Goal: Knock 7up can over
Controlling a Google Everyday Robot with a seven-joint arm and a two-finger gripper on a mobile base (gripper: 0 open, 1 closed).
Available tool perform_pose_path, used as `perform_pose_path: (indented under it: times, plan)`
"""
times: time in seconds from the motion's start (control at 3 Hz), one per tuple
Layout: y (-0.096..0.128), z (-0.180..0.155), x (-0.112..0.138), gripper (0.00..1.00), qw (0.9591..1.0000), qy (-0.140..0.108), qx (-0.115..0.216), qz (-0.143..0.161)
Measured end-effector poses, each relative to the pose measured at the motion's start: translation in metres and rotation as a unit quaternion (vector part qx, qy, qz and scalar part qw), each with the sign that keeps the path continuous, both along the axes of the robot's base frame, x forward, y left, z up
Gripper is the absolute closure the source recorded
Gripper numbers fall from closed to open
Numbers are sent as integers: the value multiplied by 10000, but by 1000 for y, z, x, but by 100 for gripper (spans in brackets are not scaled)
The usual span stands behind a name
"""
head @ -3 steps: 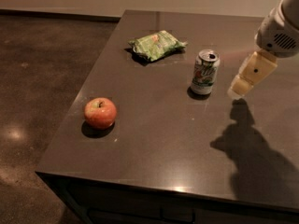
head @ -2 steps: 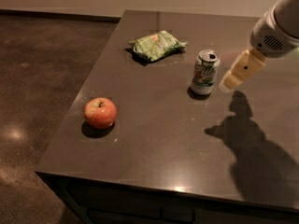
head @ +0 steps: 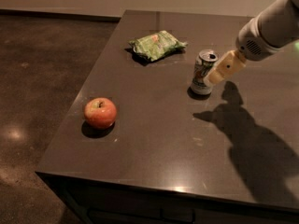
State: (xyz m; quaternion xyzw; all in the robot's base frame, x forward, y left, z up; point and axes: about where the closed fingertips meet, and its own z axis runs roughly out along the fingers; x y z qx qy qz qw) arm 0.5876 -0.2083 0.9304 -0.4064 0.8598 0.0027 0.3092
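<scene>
- 7up can [head: 201, 73]: we log it upright on the dark surface [head: 154, 148], right of centre, opened top facing up. Not yet tipped.
- Gripper [head: 210, 79]: at the can's right flank, about level with its top, tip touching it or just beside it; we cannot say which. It comes down at a slant from the upper right.
- Jaws: they read as one narrow yellow wedge with no gap showing, but we take them as wide open and holding nothing.
- Arm [head: 271, 29]: pale housing at the upper right, above the surface, throwing a broad shadow to the lower right.
- Green snack bag [head: 156, 45]: lying flat, behind and to the left of the can, near it but apart.
- Apple [head: 100, 112]: near the left edge, well apart from the can.
- Step in hand, as we judge it: bringing the open jaws around the can to grip it.
- Handling notes: we would meet the can above its middle, since a low push is likely to slide a light can rather than tip it.
- We would drive leftward and slightly toward the front, away from the bag.
- We would keep the stroke short, as a fallen can rolls and the left edge lies that way.
</scene>
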Motion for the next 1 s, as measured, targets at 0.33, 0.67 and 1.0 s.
perform_pose_path:
  times: [0.33, 0.67, 1.0]
  plan:
    - [8, -14, 14, 0, 9995, -55, 306, 3]
    - [19, -23, 21, 1, 9987, -121, 488, 115]
    - [28, -27, 23, 25, 9979, -130, 588, 241]
